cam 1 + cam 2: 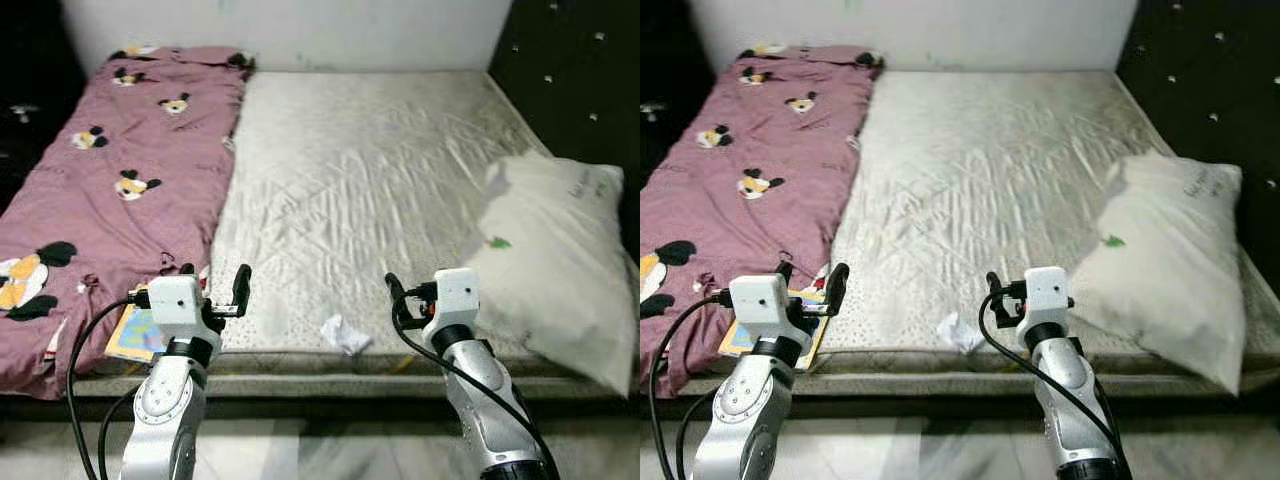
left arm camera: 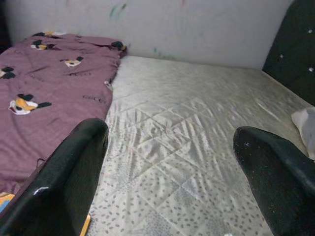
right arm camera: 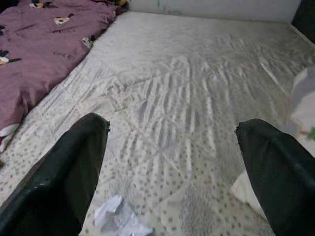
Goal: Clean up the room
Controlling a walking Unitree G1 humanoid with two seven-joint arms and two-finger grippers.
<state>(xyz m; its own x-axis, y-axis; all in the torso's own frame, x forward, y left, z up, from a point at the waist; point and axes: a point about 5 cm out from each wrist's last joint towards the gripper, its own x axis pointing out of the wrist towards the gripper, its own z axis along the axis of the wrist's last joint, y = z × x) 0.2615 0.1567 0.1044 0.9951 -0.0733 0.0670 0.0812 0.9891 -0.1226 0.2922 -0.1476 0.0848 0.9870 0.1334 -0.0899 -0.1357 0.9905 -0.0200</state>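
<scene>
Standing at the foot of the mattress (image 1: 380, 170), the robot looks to be picking what to clear first, with the left gripper (image 1: 213, 288) and right gripper (image 1: 398, 300) both raised over the near edge, jaws apart and holding nothing. A crumpled paper (image 1: 345, 335) lies on that near edge between the 2 grippers, nearer the right one, while a book (image 1: 138, 335) sits on the purple blanket's edge by the left gripper and a pillow (image 1: 555, 260) lies askew on the right. The next move probably calls for lowering the right gripper over the paper and closing lightly, since it is small and soft.

Blanket (image 1: 110, 190) on the mattress's (image 1: 370, 170) left, pillow (image 1: 560, 260) on its right, crumpled paper (image 1: 345, 335) at the front edge.
</scene>
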